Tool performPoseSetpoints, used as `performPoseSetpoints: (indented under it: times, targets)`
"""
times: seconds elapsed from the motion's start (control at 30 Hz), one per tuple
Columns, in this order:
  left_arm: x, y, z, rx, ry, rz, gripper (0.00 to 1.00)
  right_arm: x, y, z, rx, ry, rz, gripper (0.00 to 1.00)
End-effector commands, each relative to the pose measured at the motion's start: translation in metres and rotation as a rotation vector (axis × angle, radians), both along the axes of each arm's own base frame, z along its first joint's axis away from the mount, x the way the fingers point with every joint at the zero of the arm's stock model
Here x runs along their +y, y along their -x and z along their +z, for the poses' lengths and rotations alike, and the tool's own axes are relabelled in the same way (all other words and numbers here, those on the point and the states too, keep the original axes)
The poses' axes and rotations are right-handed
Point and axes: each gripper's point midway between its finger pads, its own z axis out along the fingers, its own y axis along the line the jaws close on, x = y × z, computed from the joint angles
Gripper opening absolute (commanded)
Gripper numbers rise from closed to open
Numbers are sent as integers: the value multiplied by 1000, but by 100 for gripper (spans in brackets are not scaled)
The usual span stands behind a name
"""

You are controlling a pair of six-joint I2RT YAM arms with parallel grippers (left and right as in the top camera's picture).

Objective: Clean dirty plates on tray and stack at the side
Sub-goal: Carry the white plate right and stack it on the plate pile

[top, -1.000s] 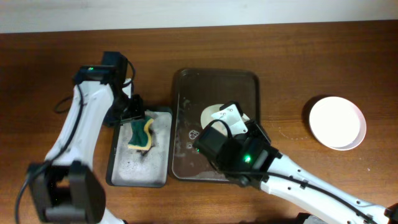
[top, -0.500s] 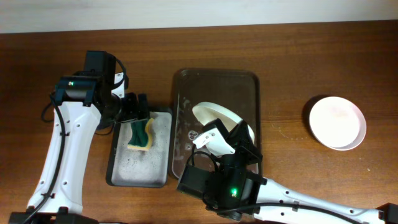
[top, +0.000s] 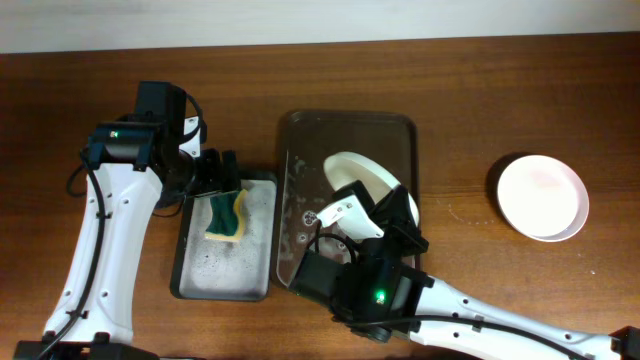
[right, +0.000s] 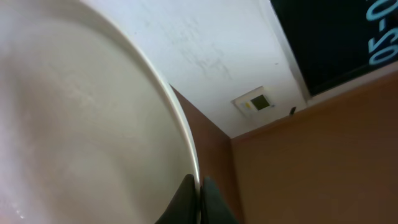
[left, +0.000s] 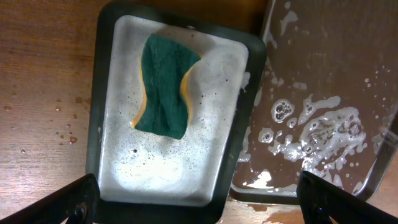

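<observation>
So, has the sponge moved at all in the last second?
No. The sponge lies in the same spot as a second ago, at the far end of the small tray.

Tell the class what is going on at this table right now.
The right tool pinches the rim of a pale plate and holds it tilted above the large wet tray, which is flecked with suds. The left tool hangs open over the green-yellow sponge, which lies in the small soapy tray alongside. A second plate sits on the table off to the right arm's side, apart from both trays.
</observation>
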Motion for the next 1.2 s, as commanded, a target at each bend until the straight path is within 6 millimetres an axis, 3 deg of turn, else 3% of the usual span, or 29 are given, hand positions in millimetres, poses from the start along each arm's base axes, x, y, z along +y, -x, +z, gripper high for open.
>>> performPoseSetpoints:
  times: [0.0, 0.03, 0.07, 0.1, 0.77, 0.8, 0.83, 0.87, 0.9, 0.93, 1.0, 1.13, 1.17]
  targets:
    - [-1, 0, 7, -24, 10, -6, 100, 1, -3, 9, 3, 36, 8, 4]
    - [-1, 0, 7, -24, 10, -6, 99, -1, -8, 11, -50, -78, -31, 4]
    - [-1, 0, 7, -24, 10, -6, 99, 4, -9, 3, 7, -66, -2, 4]
    - [-1, 0, 7, -24, 10, -6, 99, -3, -12, 9, -34, -75, -36, 4]
    - [-1, 0, 7, -24, 10, -6, 99, 0, -13, 6, 0, -52, -18, 4]
    - [-1, 0, 7, -24, 10, -6, 99, 5, -13, 1, 12, -117, -13, 4]
    - [-1, 0, 7, -24, 10, -6, 99, 18, -13, -16, 118, -156, 44, 4]
    - [-1, 0, 7, -24, 10, -6, 99, 1, -17, -5, 36, -136, -29, 4]
    - [-1, 0, 7, -24, 10, -6, 99, 17, -20, -26, 159, -254, 24, 4]
    - [-1, 0, 7, -24, 10, -6, 99, 7, -22, -35, 189, -294, -21, 4]
    - [-1, 0, 7, -24, 10, -6, 99, 3, -31, -90, 499, -712, -130, 4]
    - [-1, 0, 7, -24, 11, -6, 100, -61, -68, -88, 632, -1160, -234, 4]
    - [-1, 0, 7, -24, 10, -6, 99, -97, -78, -86, 601, -1271, -289, 4]
